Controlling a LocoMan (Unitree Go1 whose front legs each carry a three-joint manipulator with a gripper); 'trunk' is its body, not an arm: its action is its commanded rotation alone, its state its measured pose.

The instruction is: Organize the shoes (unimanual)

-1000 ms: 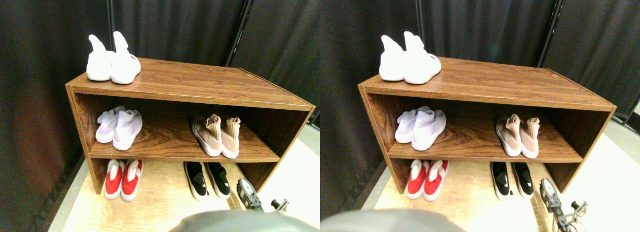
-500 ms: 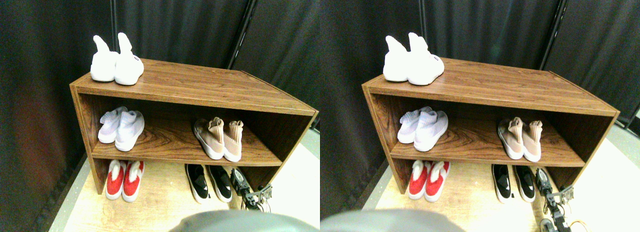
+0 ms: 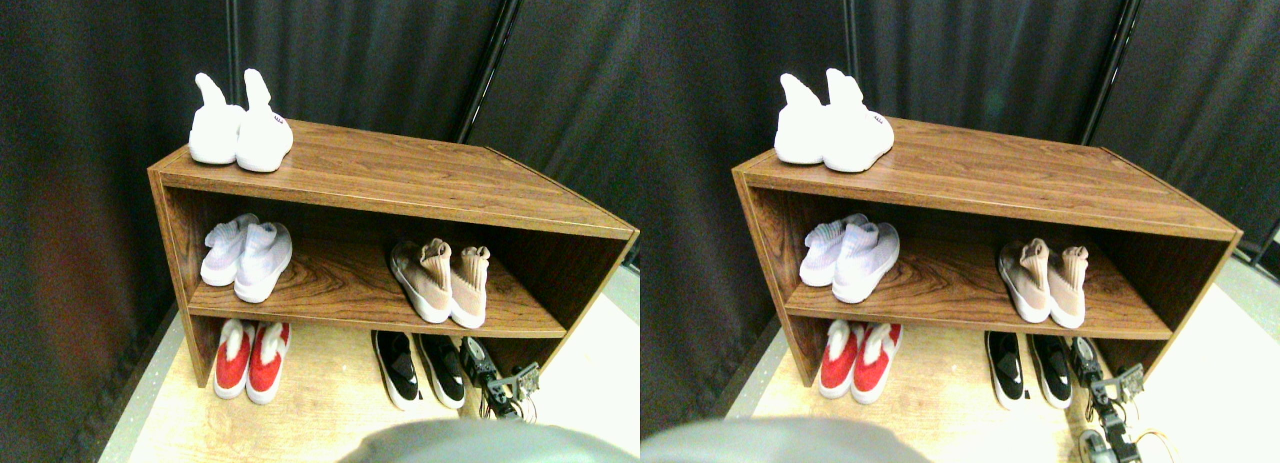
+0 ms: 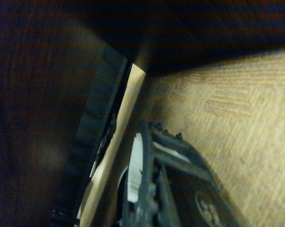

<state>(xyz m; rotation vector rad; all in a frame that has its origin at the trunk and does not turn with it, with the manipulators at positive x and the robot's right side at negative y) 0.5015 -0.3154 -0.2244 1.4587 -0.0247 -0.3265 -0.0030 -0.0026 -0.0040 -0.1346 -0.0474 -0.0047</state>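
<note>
The right manipulator is a slim dark-grey and black assembly with silver metal brackets and thin wires behind the claw, whose open black jaw frame has a toothed edge.

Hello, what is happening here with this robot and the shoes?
The robot is organizing shoes on a wooden rack. Its right gripper is down at floor level, just beside the black pair under the lower shelf, holding nothing. The tan pair sits on the middle shelf.
</note>
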